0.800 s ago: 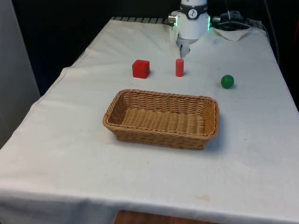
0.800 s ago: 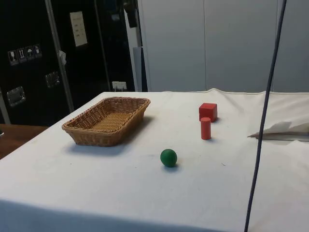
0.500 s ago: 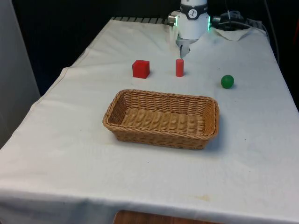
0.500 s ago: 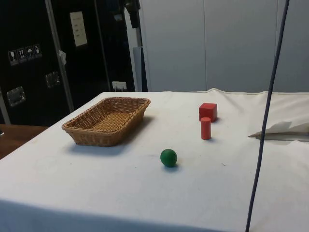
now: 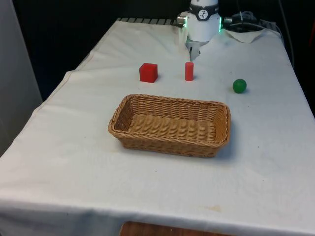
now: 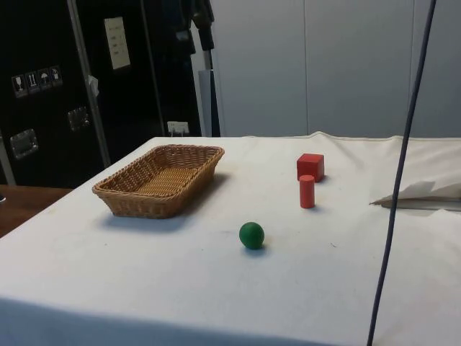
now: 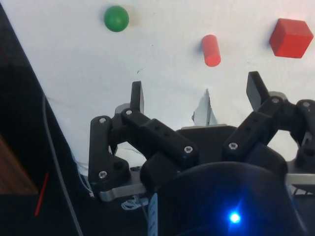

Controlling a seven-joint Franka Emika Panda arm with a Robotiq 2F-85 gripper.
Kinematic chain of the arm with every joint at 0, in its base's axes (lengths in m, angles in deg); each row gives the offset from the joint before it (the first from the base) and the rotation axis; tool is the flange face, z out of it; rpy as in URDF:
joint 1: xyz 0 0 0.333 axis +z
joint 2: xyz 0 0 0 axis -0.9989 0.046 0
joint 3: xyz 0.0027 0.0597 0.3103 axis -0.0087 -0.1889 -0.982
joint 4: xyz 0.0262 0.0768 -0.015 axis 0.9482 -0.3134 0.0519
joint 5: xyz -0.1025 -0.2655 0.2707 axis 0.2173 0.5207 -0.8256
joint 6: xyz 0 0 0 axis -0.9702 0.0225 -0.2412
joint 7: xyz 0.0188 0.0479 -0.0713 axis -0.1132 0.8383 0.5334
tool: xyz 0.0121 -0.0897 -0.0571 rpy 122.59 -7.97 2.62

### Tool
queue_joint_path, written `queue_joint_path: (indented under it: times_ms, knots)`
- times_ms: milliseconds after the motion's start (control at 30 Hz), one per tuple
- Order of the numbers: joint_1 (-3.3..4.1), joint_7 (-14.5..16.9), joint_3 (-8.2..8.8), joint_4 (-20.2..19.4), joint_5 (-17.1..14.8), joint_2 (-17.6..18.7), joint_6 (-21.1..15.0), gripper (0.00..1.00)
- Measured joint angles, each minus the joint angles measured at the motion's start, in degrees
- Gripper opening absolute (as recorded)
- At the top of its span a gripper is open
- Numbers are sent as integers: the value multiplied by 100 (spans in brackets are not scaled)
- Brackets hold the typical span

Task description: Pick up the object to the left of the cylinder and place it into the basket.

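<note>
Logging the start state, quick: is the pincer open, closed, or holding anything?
Pincer: open, holding nothing, above the white cloth.

No readable wording anywhere: the pale sheet (image 6: 116, 42) on the dark cabinet (image 6: 43, 86) carries print too small to read, and the small stickers (image 6: 34, 80) show only pictograms.
</note>
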Motion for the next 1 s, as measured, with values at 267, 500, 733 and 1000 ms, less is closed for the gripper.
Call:
queue_joint_path:
  times_ms: [267, 500, 733, 1000]
  knots:
    - [0, -195, -143, -327, 201, -246, -115, 100]
    - [0, -372, -275, -682, 367, -527, -212, 100]
    - [0, -521, -401, -1037, 464, -831, -223, 100]
    - [0, -745, -567, -1484, 613, -1197, -304, 100]
